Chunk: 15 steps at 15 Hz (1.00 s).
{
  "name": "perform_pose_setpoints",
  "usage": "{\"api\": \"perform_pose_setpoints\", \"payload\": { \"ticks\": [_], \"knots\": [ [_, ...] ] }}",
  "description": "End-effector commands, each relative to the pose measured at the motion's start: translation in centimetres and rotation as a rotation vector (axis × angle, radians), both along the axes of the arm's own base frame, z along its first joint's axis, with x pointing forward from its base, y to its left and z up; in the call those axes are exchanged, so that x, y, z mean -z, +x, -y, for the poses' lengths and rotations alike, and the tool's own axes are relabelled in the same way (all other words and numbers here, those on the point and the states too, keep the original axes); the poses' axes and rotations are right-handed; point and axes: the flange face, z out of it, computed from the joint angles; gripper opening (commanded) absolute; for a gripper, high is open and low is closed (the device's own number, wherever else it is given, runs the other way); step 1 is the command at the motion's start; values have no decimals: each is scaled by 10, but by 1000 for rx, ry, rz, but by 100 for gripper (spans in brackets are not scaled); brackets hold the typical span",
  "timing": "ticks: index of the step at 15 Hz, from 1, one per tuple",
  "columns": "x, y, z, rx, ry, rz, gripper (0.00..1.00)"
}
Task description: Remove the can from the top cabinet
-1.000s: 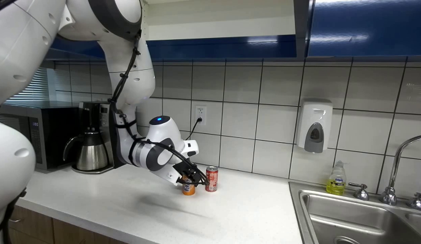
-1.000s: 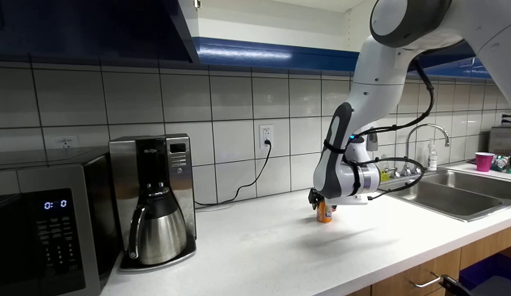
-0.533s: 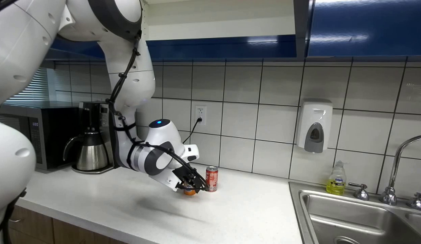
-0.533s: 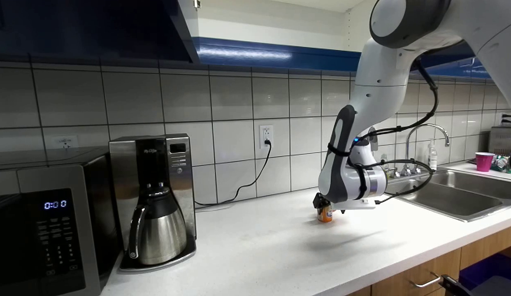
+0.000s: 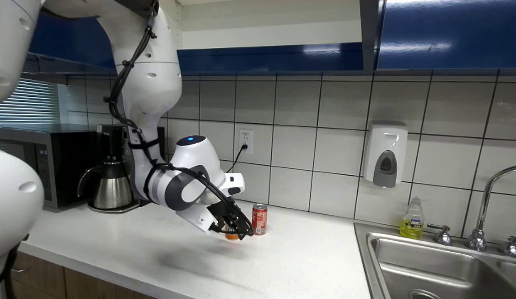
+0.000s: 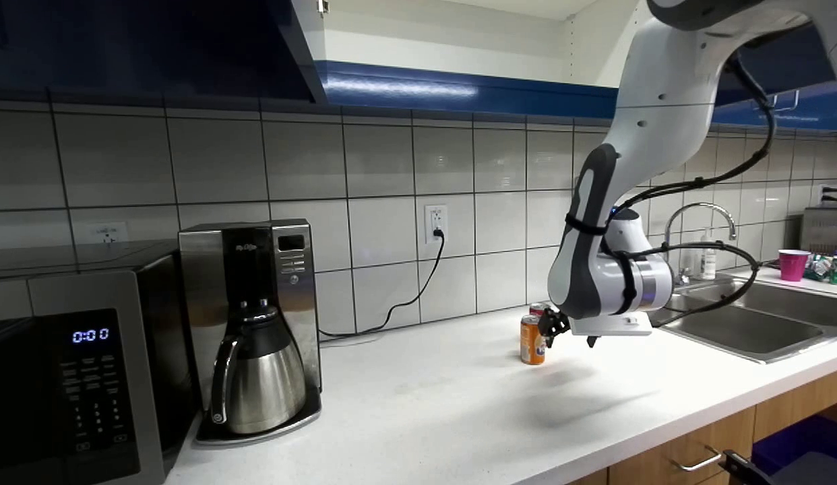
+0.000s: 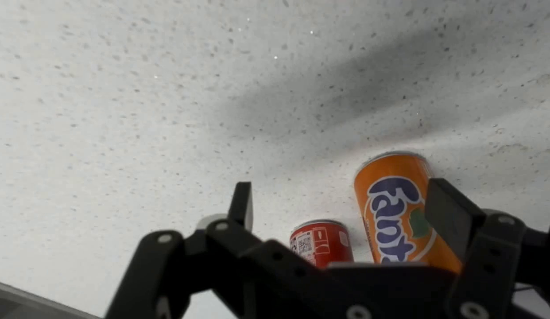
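Note:
The can (image 6: 532, 345) is orange with a purple Fanta label. It stands upright on the white counter, below the top cabinet (image 6: 452, 94), which is open with a pale interior and a blue lower edge. In an exterior view the can (image 5: 232, 236) is mostly hidden behind the gripper. In the wrist view the can (image 7: 390, 208) lies beside the right finger, which overlaps its edge. My gripper (image 7: 341, 188) is open and holds nothing. In an exterior view the gripper (image 6: 571, 341) is low over the counter, just beside the can; whether it touches cannot be told.
A red can (image 5: 259, 219) stands close to the orange can, nearer the tiled wall. A coffee maker (image 6: 257, 337) and a microwave (image 6: 75, 364) stand on the counter. A sink (image 5: 428, 261) with a faucet and a soap bottle (image 5: 412, 219) is at the counter's other end.
The gripper first lowered around the can, then drew back from it, along with the upper arm. The can stays in place and now shows whole in an exterior view.

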Motion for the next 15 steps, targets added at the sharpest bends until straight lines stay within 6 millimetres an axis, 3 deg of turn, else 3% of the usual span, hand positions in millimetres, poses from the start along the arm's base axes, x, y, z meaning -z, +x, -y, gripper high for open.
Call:
{"api": "perform_pose_setpoints", "payload": {
  "ticks": [1,6,7,15],
  "knots": [
    [-42,-36,0,-7,57,-46,100],
    [-78,-57,9,-98,117,-148,100],
    [-90,-49,12,-122,110,-177,100],
    [-176,-68,5,-183,121,-311,100]
  ]
}}
